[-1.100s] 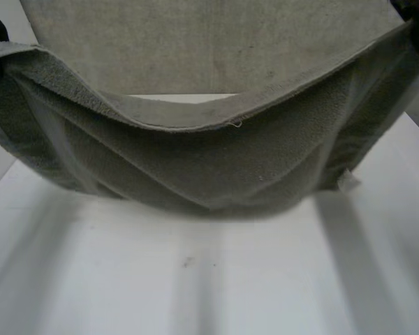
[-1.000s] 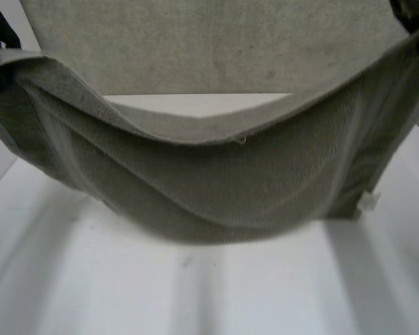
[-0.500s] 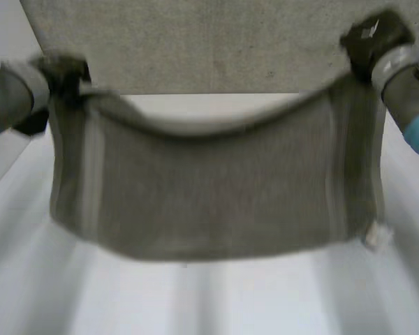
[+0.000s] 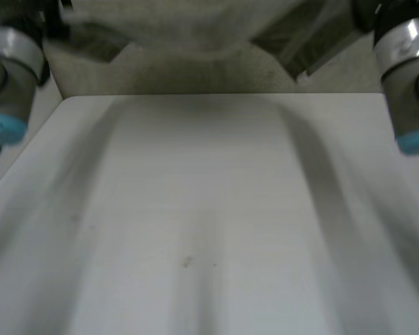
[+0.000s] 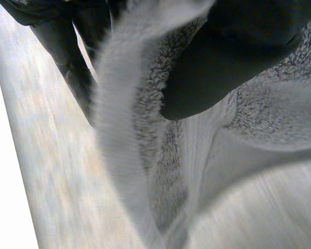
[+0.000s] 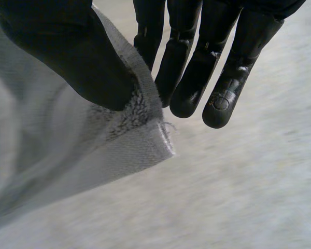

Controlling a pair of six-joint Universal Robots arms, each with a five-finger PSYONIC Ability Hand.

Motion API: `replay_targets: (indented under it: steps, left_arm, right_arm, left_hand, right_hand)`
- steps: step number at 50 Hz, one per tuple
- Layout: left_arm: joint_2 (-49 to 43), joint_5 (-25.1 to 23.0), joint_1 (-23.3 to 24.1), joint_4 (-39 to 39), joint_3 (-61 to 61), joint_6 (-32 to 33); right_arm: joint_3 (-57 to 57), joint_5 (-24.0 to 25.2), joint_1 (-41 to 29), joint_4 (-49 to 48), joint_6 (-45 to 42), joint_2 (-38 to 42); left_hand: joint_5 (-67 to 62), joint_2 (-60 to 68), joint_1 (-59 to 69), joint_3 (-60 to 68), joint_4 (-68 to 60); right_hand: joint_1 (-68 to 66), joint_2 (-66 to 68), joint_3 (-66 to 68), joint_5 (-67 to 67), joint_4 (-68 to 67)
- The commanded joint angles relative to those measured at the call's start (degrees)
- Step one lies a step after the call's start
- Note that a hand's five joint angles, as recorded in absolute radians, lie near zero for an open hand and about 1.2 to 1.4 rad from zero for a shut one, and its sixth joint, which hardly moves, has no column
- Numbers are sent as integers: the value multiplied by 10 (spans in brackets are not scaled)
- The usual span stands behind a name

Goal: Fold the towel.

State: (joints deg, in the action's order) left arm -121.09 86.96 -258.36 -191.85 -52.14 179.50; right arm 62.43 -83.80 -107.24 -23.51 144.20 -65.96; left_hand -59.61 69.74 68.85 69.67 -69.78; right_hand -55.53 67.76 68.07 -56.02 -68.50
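The grey towel point(image 4: 174, 28) hangs stretched between my two hands, above the white table point(image 4: 209, 209). In the left wrist view my left hand point(image 5: 233, 46) pinches the fluffy towel point(image 5: 145, 155) near its edge, thumb on one face and fingers point(image 5: 67, 52) behind it. In the right wrist view my right hand point(image 6: 67, 57) pinches a hemmed corner of the towel point(image 6: 124, 145) between thumb and fingers point(image 6: 197, 67). My left arm point(image 4: 7, 77) and right arm point(image 4: 408, 77) reach forward along the table's two sides.
A grey wall stands past the table's far edge. A few small dark specks point(image 4: 187, 262) mark the tabletop.
The towel hung low over the table near the camera. Both arms have carried it forward, toward the far edge. Both grips have held.
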Motion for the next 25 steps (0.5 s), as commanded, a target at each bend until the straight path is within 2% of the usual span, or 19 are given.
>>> replay_targets:
  steps: [1,6,8,9,11,14,15,16,18,19,21,22,23,24,25]
  left_arm:
    - [-31,-24,-10,-19,-183,7]
    - [-81,-32,-11,-28,-248,25]
    - [-82,-32,-12,-27,-282,68]
    - [-82,-32,-12,-27,-282,68]
    - [-71,-31,-25,-23,-320,126]
    - [-51,-30,-33,-19,-338,153]
    - [-15,-29,-41,-7,-363,178]
    - [22,-29,-47,10,-388,198]
    - [56,-29,-55,30,-411,211]
    - [86,-29,-60,56,-429,221]
    - [121,-29,-64,86,-450,228]
    - [160,-30,-68,117,-470,229]
    - [161,-30,-68,118,-470,229]
    - [206,-30,-80,161,-489,231]
    - [206,-30,-80,162,-489,231]
  right_arm:
    - [103,68,4,62,-8,69]
    - [132,68,4,129,-30,108]
    - [138,68,4,155,-45,109]
    - [143,66,10,186,-62,105]
    - [146,62,16,214,-76,98]
    - [152,50,26,279,-89,64]
    - [156,39,26,322,-91,41]
    - [156,39,26,322,-91,41]
    - [169,16,32,402,-94,8]
    - [169,16,32,402,-94,8]
    - [196,-4,46,493,-123,-24]
    - [196,-4,46,493,-124,-24]
    - [218,-11,59,531,-154,-56]
    - [244,-17,73,552,-187,-87]
    - [244,-17,73,552,-188,-87]
  left_hand:
    - [-104,103,111,103,-102]
    - [-104,103,111,103,-102]
    - [-104,103,111,103,-102]
    - [-104,103,111,103,-102]
    - [-74,73,82,74,-72]
    - [-67,66,75,67,-65]
    - [-69,67,76,68,-67]
    - [-69,67,76,68,-67]
    - [-69,67,76,68,-67]
    - [-70,69,78,70,-69]
    - [-70,69,78,70,-69]
    - [-70,69,78,70,-69]
    - [-70,69,78,70,-69]
    - [-70,69,78,70,-69]
    - [-70,69,78,70,-69]
  right_hand:
    - [-245,122,119,-140,-115]
    - [-245,122,119,-140,-115]
    - [-245,122,119,-140,-115]
    - [-245,122,119,-140,-115]
    - [-245,122,119,-140,-115]
    - [-245,122,119,-140,-115]
    - [-245,122,119,-140,-115]
    - [-245,122,119,-140,-115]
    - [-245,122,119,-140,-115]
    - [-245,122,119,-140,-115]
    - [-245,122,119,-140,-115]
    - [-245,122,119,-140,-115]
    - [-245,122,119,-140,-115]
    - [-245,122,119,-140,-115]
    - [-245,122,119,-140,-115]
